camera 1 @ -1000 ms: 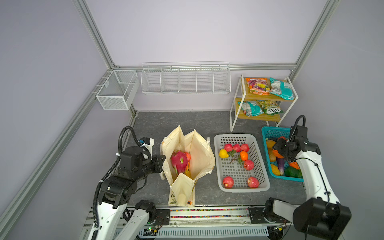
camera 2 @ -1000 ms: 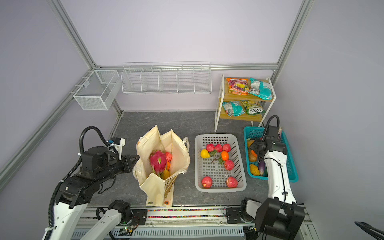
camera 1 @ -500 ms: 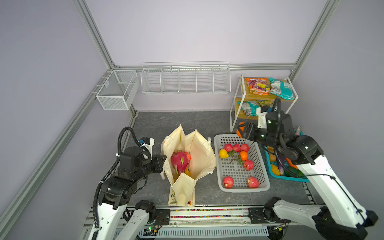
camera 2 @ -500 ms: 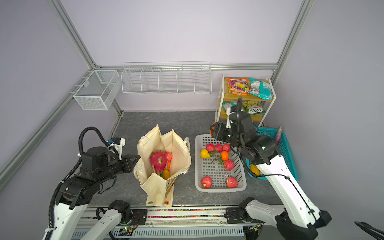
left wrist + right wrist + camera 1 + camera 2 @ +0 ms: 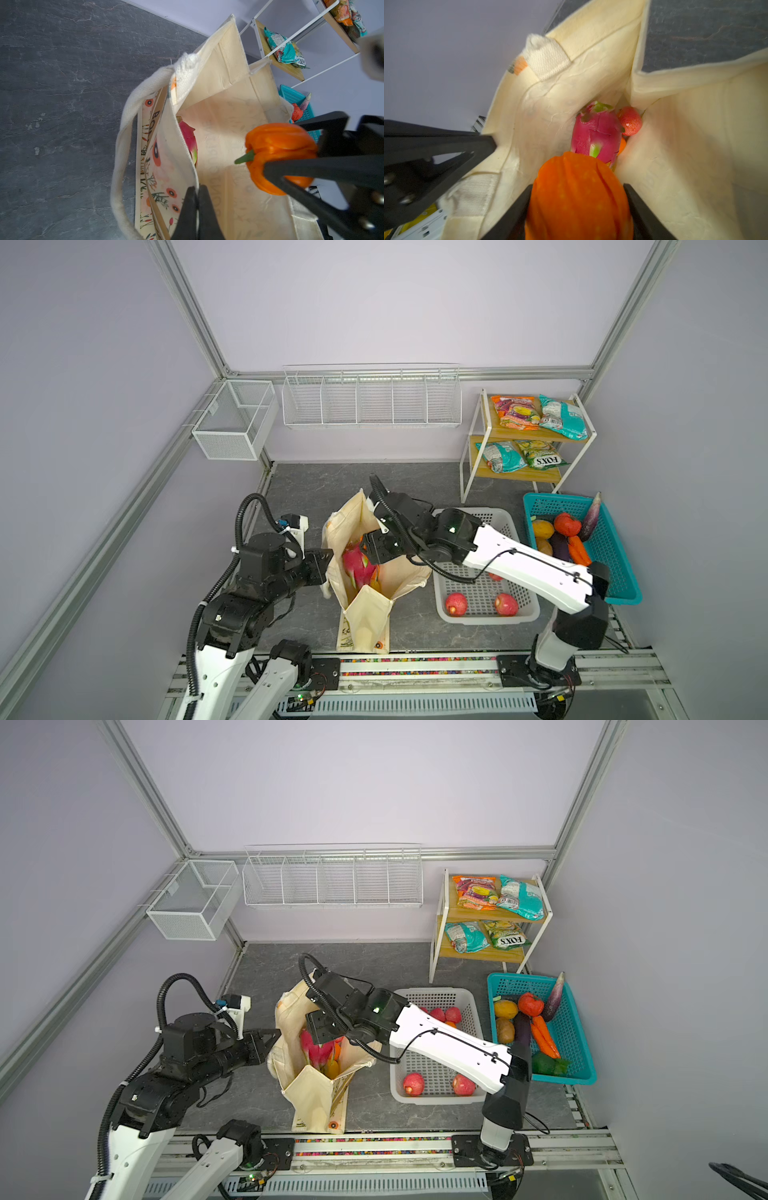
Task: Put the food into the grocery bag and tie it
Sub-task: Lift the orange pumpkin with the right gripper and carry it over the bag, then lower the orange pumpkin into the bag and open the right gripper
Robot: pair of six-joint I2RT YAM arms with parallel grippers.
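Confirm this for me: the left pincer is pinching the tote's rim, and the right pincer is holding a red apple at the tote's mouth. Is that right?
Not quite. The right pincer is holding an orange ribbed pepper with a green stem, not a red apple; the left wrist view shows it plainly. The rest stands: the left pincer is pinching the rim of the tote, and the pepper is at its mouth.

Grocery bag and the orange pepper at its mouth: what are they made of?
Grocery bag: woven cream canvas, matte; coarse weave shows on the strap. Orange pepper: probably moulded plastic or foam, smooth, slight sheen, flat uniform colour; real produce not excluded.
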